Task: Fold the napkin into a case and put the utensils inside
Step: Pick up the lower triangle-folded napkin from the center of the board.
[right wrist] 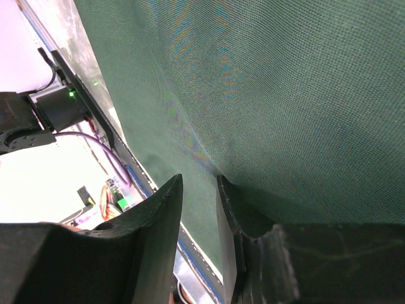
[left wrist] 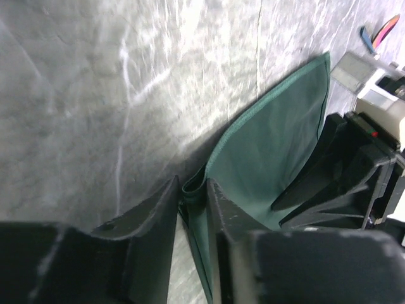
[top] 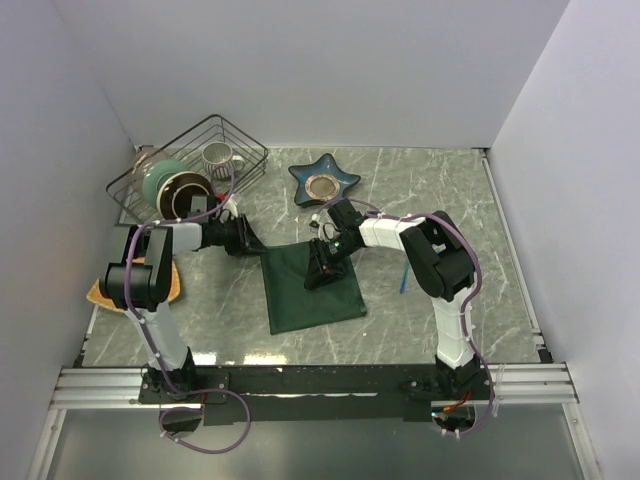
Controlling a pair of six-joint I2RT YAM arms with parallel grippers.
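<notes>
The dark green napkin (top: 312, 288) lies flat mid-table. My left gripper (top: 252, 244) is at its far left corner. In the left wrist view the rolled corner hem (left wrist: 193, 187) sits between the tips of the left gripper (left wrist: 192, 183), which is closing on it. My right gripper (top: 320, 268) rests on the napkin's far middle part. In the right wrist view the right gripper (right wrist: 200, 180) has its jaws a little apart with cloth in the gap, tips down on the napkin (right wrist: 285, 95). The utensils lie right of the cloth, one blue (left wrist: 366, 39) and one pink (left wrist: 387, 30). No folded case shows.
A wire basket (top: 245, 150) with bowls and a mug stands at the back left. A blue star-shaped dish (top: 347, 182) sits behind the napkin. An orange-tan mat (top: 172, 285) lies under the left arm. White walls close in on three sides.
</notes>
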